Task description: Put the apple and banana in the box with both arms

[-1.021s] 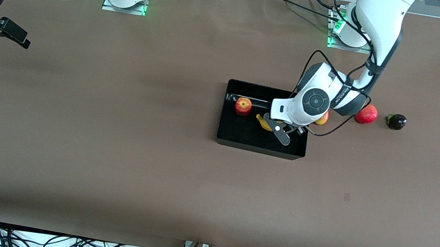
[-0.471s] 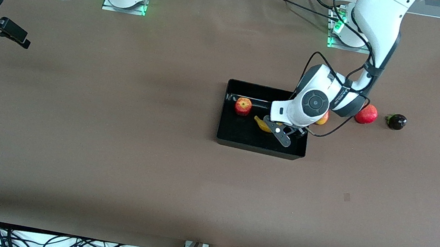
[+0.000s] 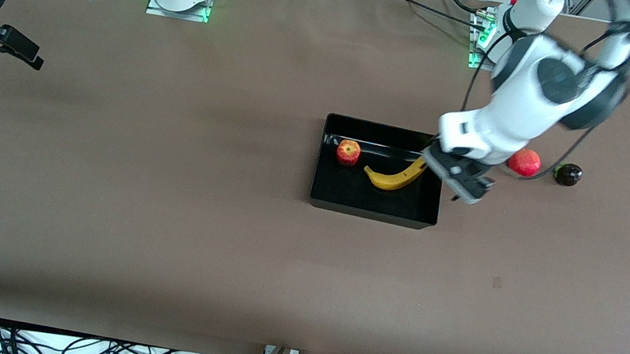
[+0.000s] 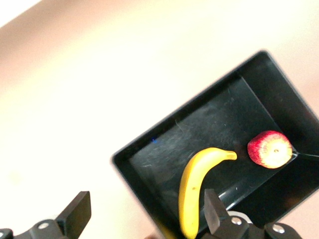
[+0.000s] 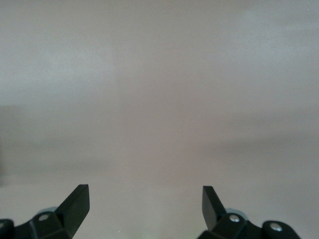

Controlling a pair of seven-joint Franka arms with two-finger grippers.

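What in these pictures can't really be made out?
- Banana in the box: in the front view the left gripper covers its end; the left wrist view's edge cuts it off.
- Small dark fruit: too small to name.
- Right gripper: its wrist view shows only bare table.

Right hand (image 5: 144,204) over bare brown table (image 5: 159,89), two black fingers (image 5: 77,201) spread wide (nothing between them)
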